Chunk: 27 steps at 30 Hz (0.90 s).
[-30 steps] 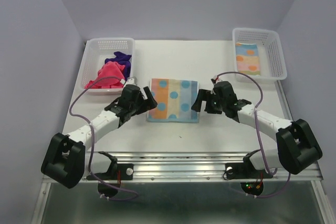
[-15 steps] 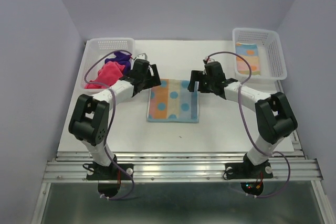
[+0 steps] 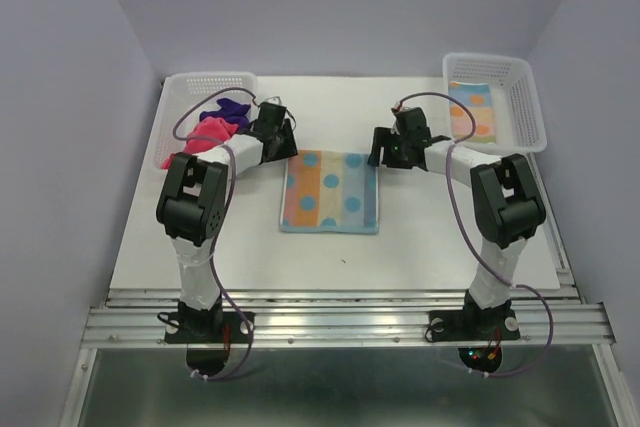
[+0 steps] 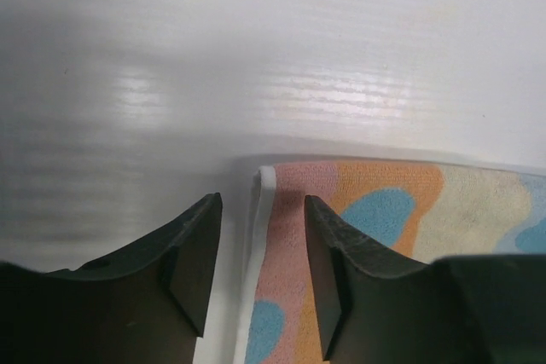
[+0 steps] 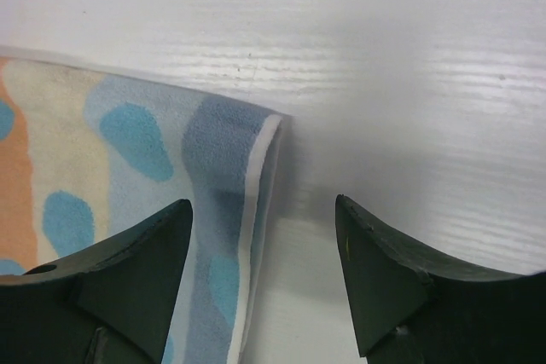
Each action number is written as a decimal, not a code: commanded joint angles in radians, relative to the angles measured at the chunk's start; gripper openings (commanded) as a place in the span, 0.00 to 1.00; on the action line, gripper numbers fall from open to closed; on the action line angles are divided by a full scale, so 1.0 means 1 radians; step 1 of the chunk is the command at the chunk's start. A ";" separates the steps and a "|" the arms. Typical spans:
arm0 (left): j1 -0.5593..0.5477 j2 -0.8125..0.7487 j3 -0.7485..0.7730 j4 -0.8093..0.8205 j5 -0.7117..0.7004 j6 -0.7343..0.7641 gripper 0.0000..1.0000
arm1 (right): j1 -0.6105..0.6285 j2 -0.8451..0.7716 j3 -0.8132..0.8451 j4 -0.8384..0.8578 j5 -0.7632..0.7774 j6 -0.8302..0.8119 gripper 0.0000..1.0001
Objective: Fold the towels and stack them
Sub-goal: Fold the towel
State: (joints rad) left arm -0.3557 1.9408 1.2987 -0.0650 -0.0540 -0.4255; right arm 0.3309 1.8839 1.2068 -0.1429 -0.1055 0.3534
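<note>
Tools of both arms hang at the far edge of the spread towel (image 3: 330, 190), a blue, orange and cream cloth lying flat on the white surface (image 3: 330, 107). The left tool (image 4: 262, 208) has its fingers parted a modest way, straddling the towel's far-left corner with the white hem between them, and has hold of nothing. The right tool (image 5: 262, 206) stands wider open about the far-right corner, where the hem curls up a little; it too grips nothing.

Left of the spread towel, a white basket (image 3: 180, 87) holds the pink towel (image 3: 208, 135) and the purple towel (image 3: 225, 107), both crumpled. Right of it, a second basket (image 3: 525, 97) holds a patterned cloth (image 3: 470, 112) of like colours that looks already folded.

Judged from that, one piece seems finished. The spread towel is not yet folded, and the pink and purple ones wait, so most of the work is left.
</note>
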 commanded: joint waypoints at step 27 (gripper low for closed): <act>0.018 0.162 0.160 0.002 0.042 0.028 0.00 | -0.033 0.222 0.241 -0.011 -0.097 -0.139 0.24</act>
State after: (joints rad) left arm -0.3447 2.0933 1.4315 -0.0467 -0.0151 -0.4194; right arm 0.3061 2.0823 1.4136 -0.1627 -0.1829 0.2684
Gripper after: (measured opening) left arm 0.025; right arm 0.300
